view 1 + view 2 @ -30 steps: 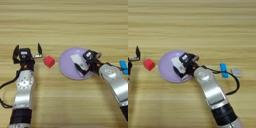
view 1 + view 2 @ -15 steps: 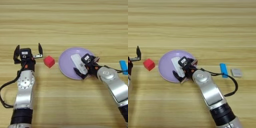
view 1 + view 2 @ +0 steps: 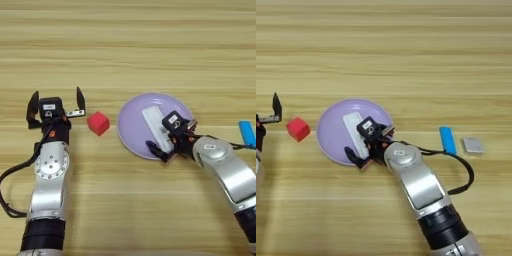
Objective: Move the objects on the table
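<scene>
The worry here is my right hand dragging the white device as it moves: one finger lies along the device's near edge, so a sideways pull could skid it across the lilac plate or tip it over the rim onto the table. A clumsy sweep could also nudge the plate itself toward the red cube, which sits just beside the plate's left edge.

My right hand is spread wide over the near side of the plate, one black finger low by the rim, the other up at the plate's right edge. It grips nothing; whether it touches the device I cannot tell. The device lies flat on the plate, slanted.

My left hand rests left of the cube, fingers well apart and empty. The silver-grey block lies far right, by a blue stick.
</scene>
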`<move>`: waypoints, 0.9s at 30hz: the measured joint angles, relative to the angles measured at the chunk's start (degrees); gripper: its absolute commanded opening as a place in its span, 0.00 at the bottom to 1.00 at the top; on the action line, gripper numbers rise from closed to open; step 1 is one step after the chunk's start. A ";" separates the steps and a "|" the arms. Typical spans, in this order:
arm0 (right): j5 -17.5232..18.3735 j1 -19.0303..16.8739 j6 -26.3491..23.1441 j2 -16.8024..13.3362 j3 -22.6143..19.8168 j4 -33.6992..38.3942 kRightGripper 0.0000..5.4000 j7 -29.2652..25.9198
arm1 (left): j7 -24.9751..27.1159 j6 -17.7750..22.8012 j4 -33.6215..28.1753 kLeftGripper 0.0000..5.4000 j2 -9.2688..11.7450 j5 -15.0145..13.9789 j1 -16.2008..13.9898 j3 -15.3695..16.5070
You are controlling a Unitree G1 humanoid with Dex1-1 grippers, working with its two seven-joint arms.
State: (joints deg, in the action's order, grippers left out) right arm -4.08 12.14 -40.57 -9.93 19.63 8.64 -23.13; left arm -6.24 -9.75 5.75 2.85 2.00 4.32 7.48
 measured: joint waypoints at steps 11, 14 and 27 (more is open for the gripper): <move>0.72 0.52 -0.43 0.02 0.33 -0.57 0.87 -0.05 | -0.22 0.21 -0.62 1.00 -0.01 0.00 -0.24 -0.03; 1.02 0.72 -0.40 0.01 0.37 -0.86 0.81 -0.06 | -0.31 0.37 -0.64 1.00 -0.02 0.00 -0.28 -0.06; 1.34 1.49 0.06 0.14 -0.36 -2.24 0.55 0.24 | -0.57 0.38 -0.87 1.00 -0.03 0.00 -0.32 -0.56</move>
State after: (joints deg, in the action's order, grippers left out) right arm -2.74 13.62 -40.51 -9.80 19.27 6.40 -22.89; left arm -6.81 -9.37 4.88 2.82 2.00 4.00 6.92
